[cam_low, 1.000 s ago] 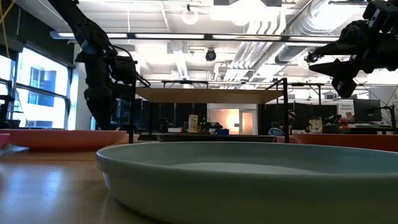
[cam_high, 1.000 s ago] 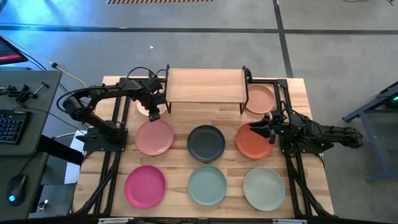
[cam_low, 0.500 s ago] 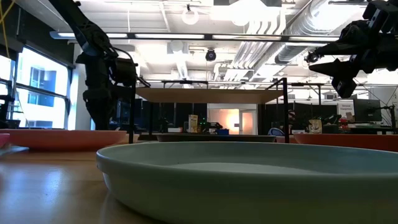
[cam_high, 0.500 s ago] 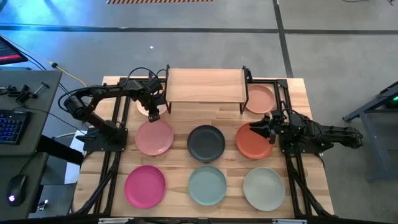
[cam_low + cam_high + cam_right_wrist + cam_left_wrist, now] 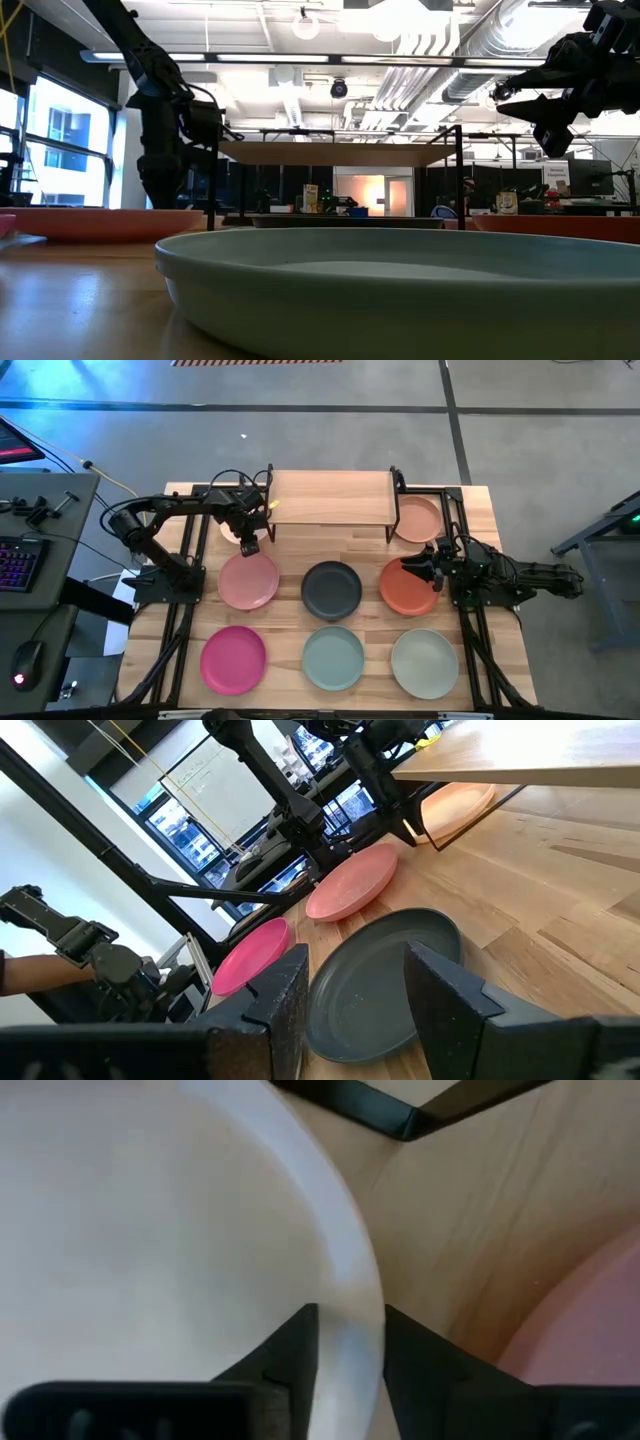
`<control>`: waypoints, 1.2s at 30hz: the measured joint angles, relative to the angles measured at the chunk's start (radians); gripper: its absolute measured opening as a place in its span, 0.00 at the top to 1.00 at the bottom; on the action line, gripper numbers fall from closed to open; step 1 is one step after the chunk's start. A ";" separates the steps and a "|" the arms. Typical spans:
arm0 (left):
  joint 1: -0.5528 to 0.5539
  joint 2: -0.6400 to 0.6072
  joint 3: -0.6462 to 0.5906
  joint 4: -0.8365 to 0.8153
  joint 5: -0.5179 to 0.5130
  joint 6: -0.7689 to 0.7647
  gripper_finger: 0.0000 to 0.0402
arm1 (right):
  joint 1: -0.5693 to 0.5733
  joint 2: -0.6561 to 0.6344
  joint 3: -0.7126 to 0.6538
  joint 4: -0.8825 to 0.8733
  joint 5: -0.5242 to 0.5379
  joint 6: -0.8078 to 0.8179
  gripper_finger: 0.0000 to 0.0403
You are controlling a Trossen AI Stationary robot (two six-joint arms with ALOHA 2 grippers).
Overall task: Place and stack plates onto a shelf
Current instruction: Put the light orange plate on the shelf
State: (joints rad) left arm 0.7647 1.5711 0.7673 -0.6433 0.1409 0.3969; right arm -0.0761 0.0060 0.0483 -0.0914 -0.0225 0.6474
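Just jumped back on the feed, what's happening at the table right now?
The left gripper is down at the off-white plate beside the shelf's left end, its fingers straddling the plate's rim. The right gripper hovers open over the terracotta plate. The shelf board carries no plates yet; the pink, charcoal, magenta and other plates lie on the table.

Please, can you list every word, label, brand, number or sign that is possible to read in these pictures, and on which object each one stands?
There is no text that can be read.
Plates, shelf and table: plain, without label or number.
Both arms and the left pincer on the off-white plate: no brand mark shows.
Striped strip on the floor: only stripes, no words.
Room behind the table, in the low view: any signs or screens are too small to read.
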 joint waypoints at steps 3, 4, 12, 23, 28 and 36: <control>0.000 0.000 0.000 0.000 -0.004 -0.001 0.88 | 0.000 0.000 0.000 0.000 0.000 0.000 0.64; 0.000 0.000 0.000 -0.002 -0.004 0.000 0.91 | 0.000 0.000 0.000 0.000 0.000 0.000 0.64; 0.000 -0.001 0.002 -0.021 -0.009 -0.010 0.98 | 0.000 0.000 0.000 0.000 0.000 0.000 0.64; 0.001 -0.108 -0.003 -0.084 -0.035 -0.048 1.00 | 0.000 0.000 0.000 0.000 0.000 0.000 0.64; 0.001 -0.185 -0.003 -0.133 -0.034 -0.068 1.00 | 0.000 0.000 0.000 0.000 0.000 0.000 0.64; 0.001 -0.315 -0.003 -0.178 -0.027 -0.116 1.00 | 0.000 0.000 0.000 0.000 0.000 0.000 0.64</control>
State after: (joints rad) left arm 0.7654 1.2563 0.7645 -0.8214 0.1139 0.2808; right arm -0.0759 0.0062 0.0483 -0.0914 -0.0224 0.6472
